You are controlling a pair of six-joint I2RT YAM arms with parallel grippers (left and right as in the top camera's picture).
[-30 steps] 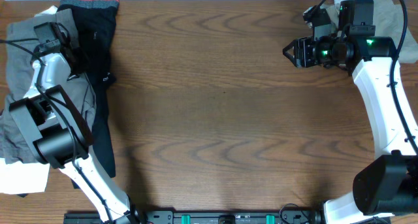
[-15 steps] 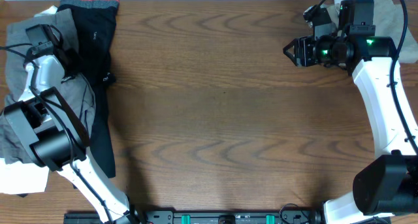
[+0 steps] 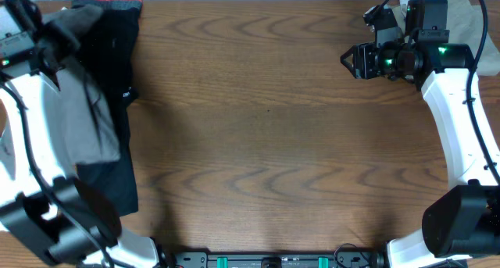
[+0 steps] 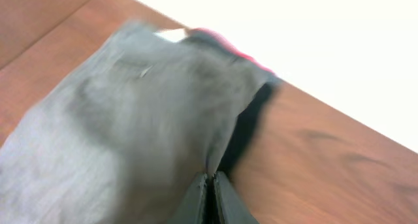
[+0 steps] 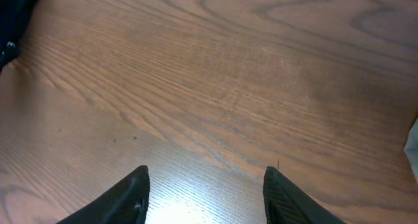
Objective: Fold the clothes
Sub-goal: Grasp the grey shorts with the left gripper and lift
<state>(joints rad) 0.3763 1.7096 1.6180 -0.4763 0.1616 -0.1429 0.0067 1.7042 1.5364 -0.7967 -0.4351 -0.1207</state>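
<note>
A grey garment (image 3: 78, 104) hangs lifted at the table's left edge, over a black garment (image 3: 117, 57) with a red band. My left gripper (image 3: 48, 48) is shut on the grey garment's edge; in the left wrist view the closed jaws (image 4: 210, 185) pinch the grey cloth (image 4: 130, 132), which is blurred. My right gripper (image 3: 349, 62) is open and empty above bare wood at the back right; its two fingers (image 5: 206, 191) frame only table.
A pale cloth (image 3: 469, 18) lies at the back right corner behind the right arm. The black garment's lower part (image 3: 109, 190) lies flat along the left side of the wooden table (image 3: 273, 143).
My left arm has swung up and to the far left, lifting the grey garment off the pile. The right arm has not moved.
</note>
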